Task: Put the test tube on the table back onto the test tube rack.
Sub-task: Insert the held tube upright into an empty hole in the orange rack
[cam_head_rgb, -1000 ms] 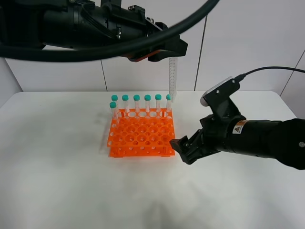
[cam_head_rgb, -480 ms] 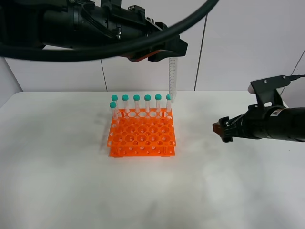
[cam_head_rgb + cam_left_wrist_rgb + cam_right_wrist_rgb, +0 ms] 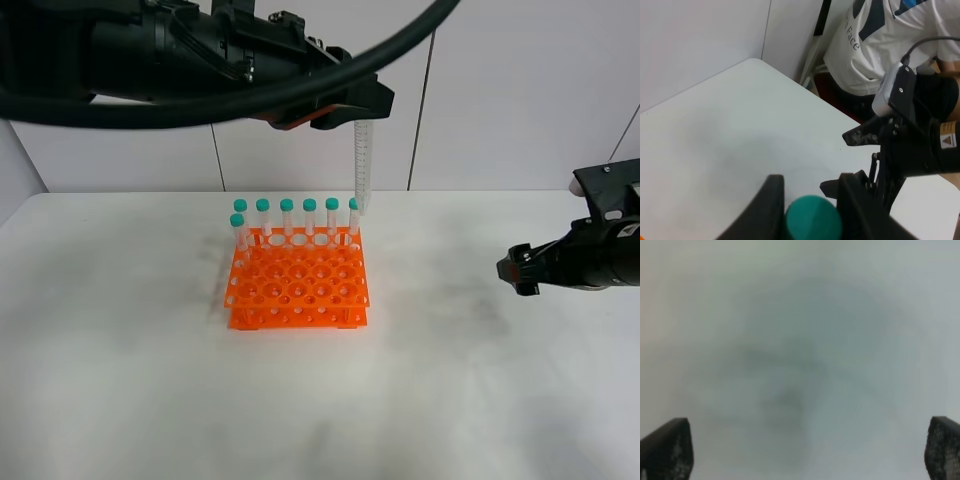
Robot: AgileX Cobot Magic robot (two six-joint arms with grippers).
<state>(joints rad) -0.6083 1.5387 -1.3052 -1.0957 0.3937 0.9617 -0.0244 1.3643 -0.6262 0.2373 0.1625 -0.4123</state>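
Note:
My left gripper (image 3: 352,112) is shut on the test tube (image 3: 361,165) near its cap and holds it upright, tip down, above the right side of the orange test tube rack (image 3: 298,285). The tube's tip hangs well above the rack. In the left wrist view the teal cap (image 3: 813,221) sits between the two dark fingers (image 3: 769,207). Several other teal-capped tubes (image 3: 287,220) stand along the rack's back row and left side. My right gripper (image 3: 516,270) is open and empty, low over the white table (image 3: 150,400), far to the right of the rack.
The right arm (image 3: 912,145) also shows in the left wrist view, with a person in a white shirt (image 3: 890,40) behind the table's far edge. The right wrist view shows only blurred table (image 3: 800,340) between its fingertips (image 3: 667,450). A white wall stands behind.
My right arm has pulled back from beside the rack's front right corner to the far right of the table. The left gripper and its tube have not moved.

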